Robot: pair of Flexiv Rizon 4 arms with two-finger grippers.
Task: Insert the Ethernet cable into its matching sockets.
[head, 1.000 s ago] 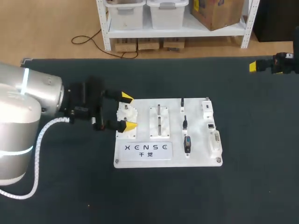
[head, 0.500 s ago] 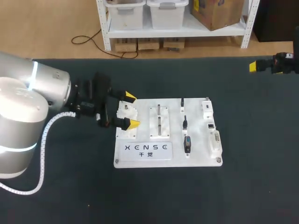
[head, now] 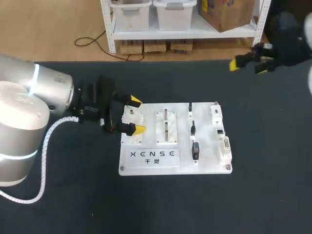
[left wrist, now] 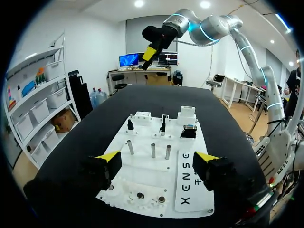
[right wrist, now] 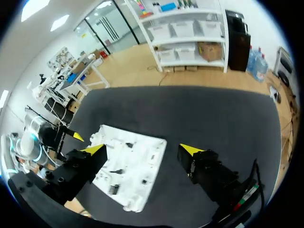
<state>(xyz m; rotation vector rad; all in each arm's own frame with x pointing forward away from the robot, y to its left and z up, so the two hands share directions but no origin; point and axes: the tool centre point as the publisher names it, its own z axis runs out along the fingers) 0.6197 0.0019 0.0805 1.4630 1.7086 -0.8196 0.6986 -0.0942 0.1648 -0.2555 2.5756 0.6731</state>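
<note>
Surface: we had a dark table (head: 73,204) filling the head view from side to side, with a white board (head: 146,165) lying just right of the frame's middle.
Left arm: it came in at the frame's left, a grey body with a white coiled hose along its underside.
Left gripper (head: 135,115): it sat at the board's upper left corner with its fingers spread wide, one yellow tip on each side of a small white raised fitting (head: 131,117), and it held nothing. In the left wrist view the left gripper (left wrist: 156,159) hung above the board's near end and nothing touched its fingers.
Pegs: three metal pegs (head: 166,123) stood on a white block in the upper middle of the board.
Plugs: three black plugs (head: 193,129) stood in a column right of the board's middle, well apart from both grippers. We could not tell which of them belonged to the Ethernet cable.
Sockets: several sockets (head: 221,131) ran down the board's right edge.
Right gripper (head: 248,67): it was in the upper right of the frame, over the table's far edge. In the right wrist view the right gripper (right wrist: 142,151) stood wide apart and empty, with the board lying beyond its fingers.
</note>
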